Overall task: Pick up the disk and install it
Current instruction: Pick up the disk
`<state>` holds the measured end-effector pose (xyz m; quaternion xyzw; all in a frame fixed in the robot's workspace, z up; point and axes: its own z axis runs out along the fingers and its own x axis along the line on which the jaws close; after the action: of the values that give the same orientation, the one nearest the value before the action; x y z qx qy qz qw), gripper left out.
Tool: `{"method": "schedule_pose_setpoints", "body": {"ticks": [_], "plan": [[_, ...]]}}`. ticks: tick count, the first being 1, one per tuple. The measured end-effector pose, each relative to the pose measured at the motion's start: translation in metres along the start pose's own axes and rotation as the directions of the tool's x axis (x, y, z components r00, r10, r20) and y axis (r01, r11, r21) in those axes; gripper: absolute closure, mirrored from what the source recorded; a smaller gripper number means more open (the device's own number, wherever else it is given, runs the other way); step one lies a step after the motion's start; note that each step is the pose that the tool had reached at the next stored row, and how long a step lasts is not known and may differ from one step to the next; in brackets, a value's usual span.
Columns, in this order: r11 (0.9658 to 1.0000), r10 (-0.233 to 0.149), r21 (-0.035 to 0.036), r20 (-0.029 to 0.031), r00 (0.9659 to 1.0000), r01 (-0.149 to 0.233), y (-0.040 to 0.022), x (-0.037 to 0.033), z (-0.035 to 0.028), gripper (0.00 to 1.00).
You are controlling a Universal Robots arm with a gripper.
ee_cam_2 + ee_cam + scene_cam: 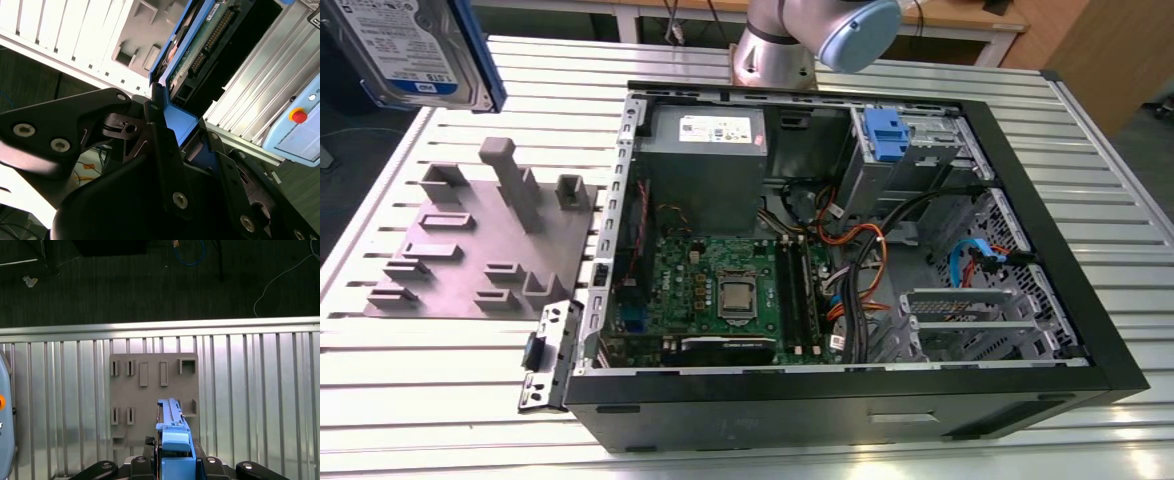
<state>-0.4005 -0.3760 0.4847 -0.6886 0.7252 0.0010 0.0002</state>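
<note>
The pincer (pixel 186 129) is clamped hard on the disk (pixel 197 45). In the second wrist view its two black fingers (pixel 162 145) press from either side on the blue carrier rail at the drive's near end, with no gap showing between jaw and plastic. The disk juts straight out ahead of the fingertips, its green circuit-board face and connector row turned toward that camera. In the first wrist view the drive runs edge-on away from the pincer, its blue rail uppermost. Directly beyond its far end, and apart from it, a grey fixture plate (pixel 150 390) with slots and pockets lies flat on the slatted metal counter (pixel 260 405). The exterior view shows the disk's white-and-blue label side as it hangs in the air, clear of the counter and well above the plate's upright pegs. An open computer case (pixel 854 410) lies on its side on the same counter, well apart from the pincer and its load, beside the plate. Inside it are a grey power-supply box (pixel 707 150), a green motherboard (pixel 720 290) and a metal drive cage carrying a blue latch (pixel 886 135). The arm (pixel 801 40) rises from behind the case. A grey handset with a red button (pixel 299 116) rests on the counter off to one side of the pincer.
</note>
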Motion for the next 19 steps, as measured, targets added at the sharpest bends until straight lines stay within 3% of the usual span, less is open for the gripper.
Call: {"method": "schedule_pose_setpoints", "body": {"ticks": [19], "plan": [[1.0,0.0,-0.0001,0.0,1.0,0.0,-0.0067,-0.0003,0.0,0.64]]}}
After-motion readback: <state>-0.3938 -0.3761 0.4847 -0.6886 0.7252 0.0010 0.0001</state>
